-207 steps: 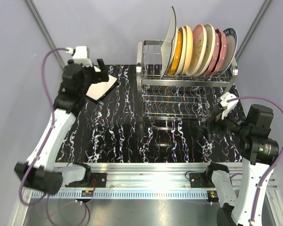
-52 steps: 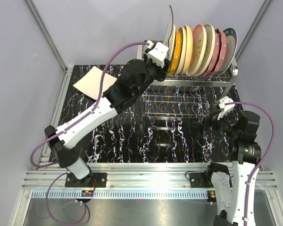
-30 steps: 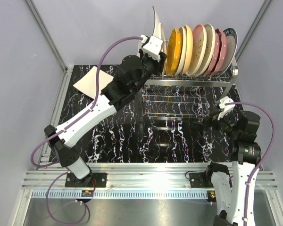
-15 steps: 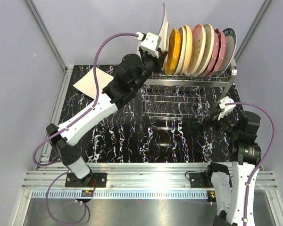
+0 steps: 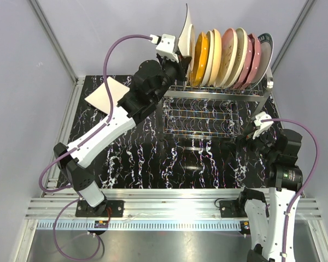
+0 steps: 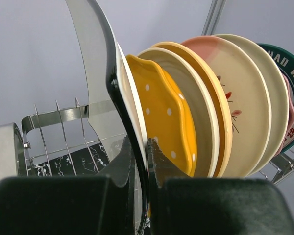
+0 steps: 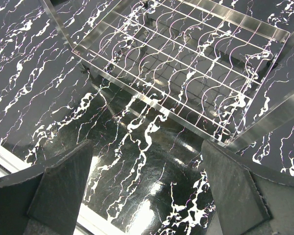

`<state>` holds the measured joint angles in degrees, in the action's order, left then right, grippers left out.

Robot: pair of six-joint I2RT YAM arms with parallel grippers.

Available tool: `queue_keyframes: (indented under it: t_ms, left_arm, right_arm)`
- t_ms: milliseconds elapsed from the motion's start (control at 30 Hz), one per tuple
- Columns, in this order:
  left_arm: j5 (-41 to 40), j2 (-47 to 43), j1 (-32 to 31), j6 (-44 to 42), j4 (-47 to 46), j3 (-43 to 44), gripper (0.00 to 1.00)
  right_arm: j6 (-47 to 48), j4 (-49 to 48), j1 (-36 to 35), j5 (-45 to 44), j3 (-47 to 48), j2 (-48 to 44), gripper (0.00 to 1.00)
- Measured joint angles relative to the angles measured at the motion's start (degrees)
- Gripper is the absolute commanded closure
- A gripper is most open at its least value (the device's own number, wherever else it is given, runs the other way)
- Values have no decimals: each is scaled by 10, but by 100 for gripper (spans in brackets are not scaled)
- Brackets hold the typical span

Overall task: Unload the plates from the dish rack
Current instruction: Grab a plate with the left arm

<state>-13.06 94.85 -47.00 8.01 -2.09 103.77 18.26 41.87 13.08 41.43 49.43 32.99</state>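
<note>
From above: my left hand is clamped on the edge of a white plate, tilted at the left end of the row of plates on the rack, top tier. A square plate lies flat on the counter, well left.

Left wrist: both fingers pinch the white plate's rim, just beside a yellow dotted plate.

Right wrist: my right hand is spread wide, holding nothing, over the counter near the rack's lower tier.
</note>
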Motion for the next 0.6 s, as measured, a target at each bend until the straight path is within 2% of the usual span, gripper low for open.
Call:
queue_keyframes:
  t_ms: [267,600]
  left_arm:
    - [-1,-3,9,46,-7,-3,100]
    - [-6,-7,11,62,-11,-9,100]
  right_arm:
    - [0,0,0,0,0,0,0]
    - [0,0,1,0,0,0,0]
